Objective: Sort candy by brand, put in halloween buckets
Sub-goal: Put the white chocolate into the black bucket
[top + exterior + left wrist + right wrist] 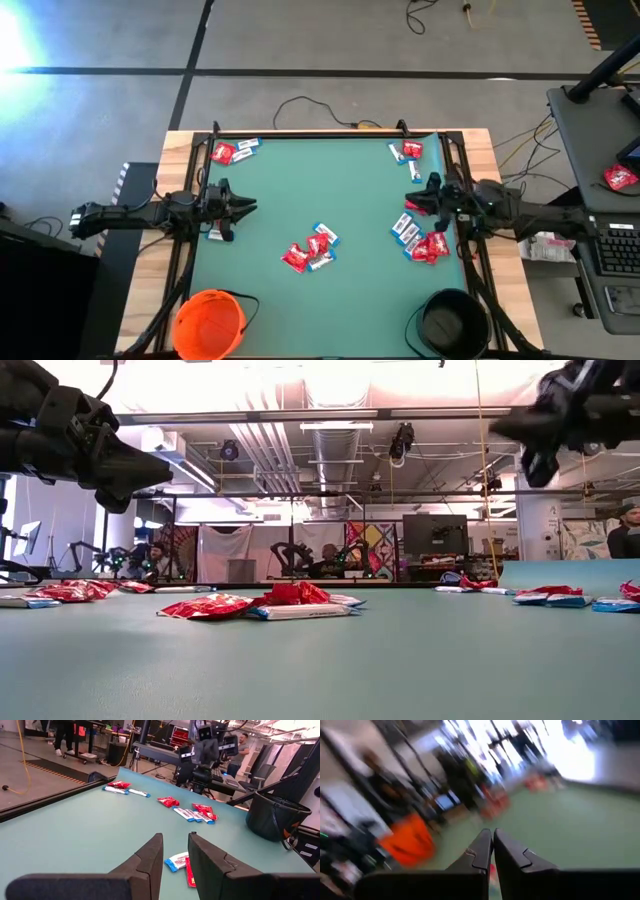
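Candy [310, 250] all loose on bench [330, 190], orange bucket [209, 322] and black bucket [452, 322] apparently unfilled; left gripper [245, 207] fingers slightly parted, right gripper [412, 204] closed, both empty.

A wooden bench [160, 260] carries a green mat [330, 190]. Candy [310, 250] lies on the mat in clusters: centre, right side, both far corners. Orange bucket [208, 322] and black bucket [452, 322] stand at the near edge.

Overhead looking straight down, low table-level view, wrist views sharing green mat [330, 200]
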Robot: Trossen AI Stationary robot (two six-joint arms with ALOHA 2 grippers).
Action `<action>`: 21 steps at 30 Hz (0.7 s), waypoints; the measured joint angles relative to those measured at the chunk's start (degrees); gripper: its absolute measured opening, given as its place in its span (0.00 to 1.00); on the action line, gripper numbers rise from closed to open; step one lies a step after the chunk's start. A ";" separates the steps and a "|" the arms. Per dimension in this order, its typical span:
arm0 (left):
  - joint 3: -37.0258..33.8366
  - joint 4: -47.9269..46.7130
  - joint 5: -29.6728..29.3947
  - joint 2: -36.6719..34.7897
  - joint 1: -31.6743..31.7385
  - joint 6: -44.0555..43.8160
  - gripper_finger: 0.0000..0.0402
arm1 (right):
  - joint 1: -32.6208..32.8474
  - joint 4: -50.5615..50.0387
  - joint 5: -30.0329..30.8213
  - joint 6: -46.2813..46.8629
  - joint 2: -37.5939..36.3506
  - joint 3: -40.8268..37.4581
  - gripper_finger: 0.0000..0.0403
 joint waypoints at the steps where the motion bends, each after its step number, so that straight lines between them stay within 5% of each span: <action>1: 0.00 0.02 0.02 -0.02 0.00 0.00 0.19 | 0.03 -4.62 0.49 0.02 2.44 2.05 0.03; 5: 0.00 0.01 0.00 -0.01 0.00 0.00 0.19 | 0.03 -22.53 0.92 -0.50 12.34 10.21 0.03; 10: 0.00 0.01 0.00 -0.01 0.00 -0.02 0.19 | 0.03 -28.28 -0.62 -0.93 24.32 16.59 0.06; 15: -0.01 0.00 0.00 -0.01 0.00 0.00 0.19 | 0.00 -30.65 0.28 -0.27 36.64 19.46 0.21; 21: 0.00 -0.01 0.01 -0.02 0.00 0.00 0.19 | 0.03 -35.32 -1.13 11.18 50.59 21.12 0.41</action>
